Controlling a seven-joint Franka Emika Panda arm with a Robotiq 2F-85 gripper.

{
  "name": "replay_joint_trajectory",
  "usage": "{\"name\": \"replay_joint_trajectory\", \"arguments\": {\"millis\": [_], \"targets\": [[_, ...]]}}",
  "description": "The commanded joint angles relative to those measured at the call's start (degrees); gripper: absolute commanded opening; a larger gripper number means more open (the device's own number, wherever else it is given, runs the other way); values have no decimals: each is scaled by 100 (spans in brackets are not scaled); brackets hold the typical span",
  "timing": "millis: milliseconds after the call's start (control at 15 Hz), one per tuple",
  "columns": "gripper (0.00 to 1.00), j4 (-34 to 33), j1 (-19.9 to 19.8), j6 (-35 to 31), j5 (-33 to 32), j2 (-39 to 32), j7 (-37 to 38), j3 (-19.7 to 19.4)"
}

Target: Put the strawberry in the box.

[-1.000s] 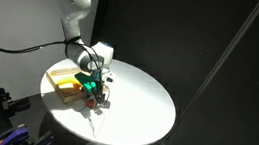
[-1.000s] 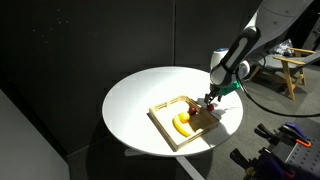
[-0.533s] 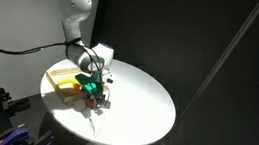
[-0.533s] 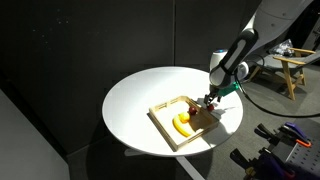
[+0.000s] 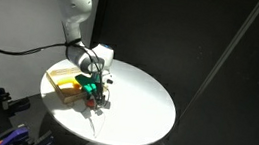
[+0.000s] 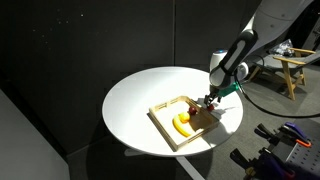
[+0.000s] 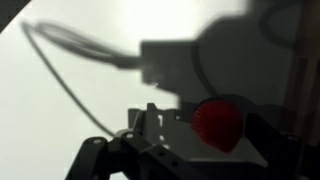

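Note:
The strawberry (image 7: 217,125) is a small red fruit between my two fingers in the wrist view, in deep shadow. My gripper (image 7: 214,132) is open, not yet shut on the strawberry. In both exterior views the gripper (image 5: 94,96) (image 6: 207,101) is down low at the corner of the box (image 6: 165,130) nearest the arm. The box is a shallow light-wood tray on the round white table (image 6: 135,95), also seen in an exterior view (image 5: 57,83). The strawberry is visible just under the gripper in both exterior views. I cannot tell whether it is over the box or just beside the rim.
A yellow banana (image 6: 181,124) lies inside the box. The white table (image 5: 140,104) stretches away from the box toward its round edge. A cable runs from the gripper across the wrist view (image 7: 70,60). Equipment stands beyond the table (image 6: 290,60).

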State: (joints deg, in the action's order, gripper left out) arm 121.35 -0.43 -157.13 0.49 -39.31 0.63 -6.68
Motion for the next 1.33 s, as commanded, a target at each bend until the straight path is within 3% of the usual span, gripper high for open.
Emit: {"name": "replay_joint_trajectory", "arguments": {"millis": [0, 400, 867, 1267], "targets": [[74, -119, 10, 23, -131, -63, 140, -48], [25, -107, 43, 43, -161, -33, 163, -104], [23, 79, 207, 253, -512, 375, 154, -376], [23, 290, 223, 704, -714, 1013, 123, -331]]}}
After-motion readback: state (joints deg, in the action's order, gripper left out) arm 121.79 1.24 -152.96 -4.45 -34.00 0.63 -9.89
